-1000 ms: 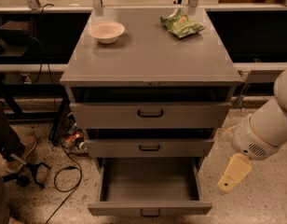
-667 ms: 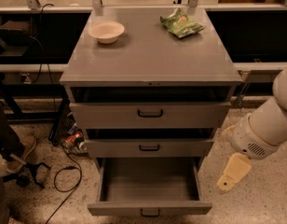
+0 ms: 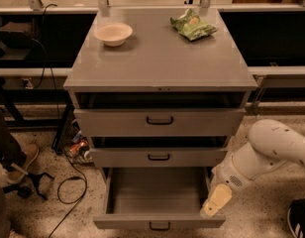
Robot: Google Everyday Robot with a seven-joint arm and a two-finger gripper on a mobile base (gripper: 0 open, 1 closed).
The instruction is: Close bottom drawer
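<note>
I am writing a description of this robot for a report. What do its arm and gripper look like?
The arm is white, with smooth, rounded shells and a patch of small dark dots near the wrist. The gripper, by the right front corner of the bottom drawer, is pale cream and flat. No cables show on it.

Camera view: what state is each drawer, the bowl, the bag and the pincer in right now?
bottom drawer: pulled far out, nothing visible inside.
middle drawer: slightly open.
top drawer: slightly open.
bowl: upright on the cabinet top.
green bag: lying on the cabinet top.
pincer: low by the bottom drawer's front right corner.
</note>
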